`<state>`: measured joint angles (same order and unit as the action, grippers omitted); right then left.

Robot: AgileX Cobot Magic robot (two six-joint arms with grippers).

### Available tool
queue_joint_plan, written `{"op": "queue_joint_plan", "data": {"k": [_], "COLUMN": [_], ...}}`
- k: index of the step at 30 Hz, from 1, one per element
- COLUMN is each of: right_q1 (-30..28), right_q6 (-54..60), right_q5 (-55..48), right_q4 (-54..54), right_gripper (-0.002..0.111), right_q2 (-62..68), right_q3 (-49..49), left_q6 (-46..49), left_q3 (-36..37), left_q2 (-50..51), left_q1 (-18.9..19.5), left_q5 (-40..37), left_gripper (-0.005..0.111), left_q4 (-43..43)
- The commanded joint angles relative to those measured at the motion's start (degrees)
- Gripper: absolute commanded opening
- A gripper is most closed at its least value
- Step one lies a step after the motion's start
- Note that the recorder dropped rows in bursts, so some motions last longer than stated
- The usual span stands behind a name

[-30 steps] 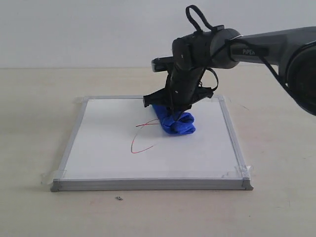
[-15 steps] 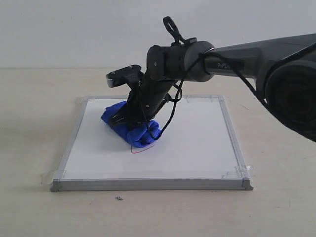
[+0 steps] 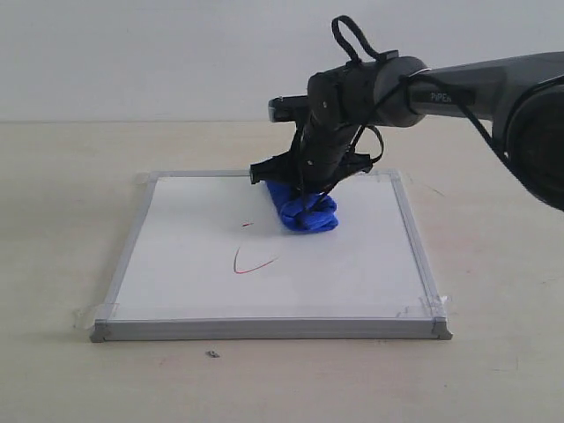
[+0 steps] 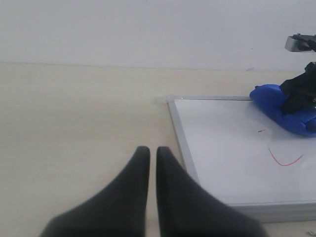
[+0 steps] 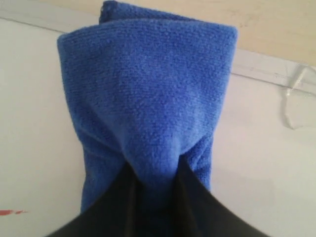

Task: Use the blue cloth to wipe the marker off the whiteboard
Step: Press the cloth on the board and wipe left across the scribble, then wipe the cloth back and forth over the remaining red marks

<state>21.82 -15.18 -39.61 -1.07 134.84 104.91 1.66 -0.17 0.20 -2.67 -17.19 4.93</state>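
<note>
The whiteboard (image 3: 352, 264) lies flat on the tan table. The blue cloth (image 3: 304, 211) presses on its far middle part, pinched in my right gripper (image 3: 304, 204), which is shut on it; the cloth (image 5: 148, 94) fills the right wrist view. What shows of the marker (image 3: 253, 263) is a short red curve near the board's centre and a tiny red dash (image 3: 247, 225) left of the cloth; the curve (image 4: 285, 159) also shows in the left wrist view. My left gripper (image 4: 149, 150) is shut on nothing, over bare table beside the whiteboard's frame (image 4: 183, 143).
Clear tape bits (image 3: 421, 308) hold the board's corners to the table. A small dark speck (image 3: 212, 354) lies in front of the board. A pale wall rises behind the table.
My right gripper swept the cloth left and forward across the red line, then back to the far middle. The upper part of the loop is gone; a curve and dash are left.
</note>
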Motion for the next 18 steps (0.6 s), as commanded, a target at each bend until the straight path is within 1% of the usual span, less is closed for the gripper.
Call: {"op": "queue_joint_plan", "data": {"k": [1,3,5,9,10,12,13,14,16,18], "right_q1": [1.87,3.74,5.72,9.68,10.21,10.15,9.7,9.26,7.6,5.37], "right_q6": [11.48,18.28,23.68,33.47,34.18,32.54,29.41,25.81,15.18,6.03], "right_q5": [0.03,-0.37,-1.85,-7.58,-8.6,-8.07,-6.87,-5.65,-3.18,-1.85], "right_q4": [11.3,17.52,21.23,21.89,20.56,15.98,12.49,9.26,1.07,-4.19], "right_gripper": [0.0,0.0,0.0,0.0,0.0,0.0,0.0,0.0,0.0,0.0], "right_q2": [0.95,0.95,0.95,0.95,0.95,0.95,0.95,0.95,0.95,0.95], "right_q3": [-0.83,-0.83,-0.83,-0.83,-0.83,-0.83,-0.83,-0.83,-0.83,-0.83], "left_q6": [0.09,0.09,0.09,0.09,0.09,0.09,0.09,0.09,0.09,0.09], "left_q3": [0.17,0.17,0.17,0.17,0.17,0.17,0.17,0.17,0.17,0.17], "left_q2": [-0.2,-0.2,-0.2,-0.2,-0.2,-0.2,-0.2,-0.2,-0.2,-0.2], "left_q1": [0.16,0.16,0.16,0.16,0.16,0.16,0.16,0.16,0.16,0.16], "left_q5": [0.43,0.43,0.43,0.43,0.43,0.43,0.43,0.43,0.43,0.43], "left_gripper": [0.005,0.005,0.005,0.005,0.005,0.005,0.005,0.005,0.005,0.005], "left_q4": [-0.07,-0.07,-0.07,-0.07,-0.07,-0.07,-0.07,-0.07,-0.07,-0.07]}}
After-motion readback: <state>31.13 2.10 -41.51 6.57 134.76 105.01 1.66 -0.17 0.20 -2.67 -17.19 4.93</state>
